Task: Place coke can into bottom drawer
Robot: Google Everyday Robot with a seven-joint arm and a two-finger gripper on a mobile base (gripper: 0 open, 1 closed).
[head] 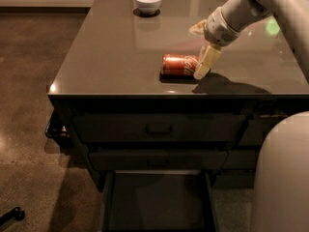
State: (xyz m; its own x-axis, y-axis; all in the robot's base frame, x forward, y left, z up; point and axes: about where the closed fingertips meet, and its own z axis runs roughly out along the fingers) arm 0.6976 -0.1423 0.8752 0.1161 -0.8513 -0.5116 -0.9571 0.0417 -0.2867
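Note:
The coke can (178, 65) lies on its side on the dark tabletop (111, 57), near the front edge, right of the middle. My gripper (203, 67) reaches in from the upper right and sits at the can's right end, touching or nearly touching it. The bottom drawer (157, 202) is pulled out below the table front, a dark shallow tray with nothing in it.
A white bowl (148, 2) stands at the back of the tabletop. Two closed drawers with recessed handles (159, 128) sit above the open one. A narrower drawer column is at the right. My white base (282, 178) fills the lower right. The floor lies to the left.

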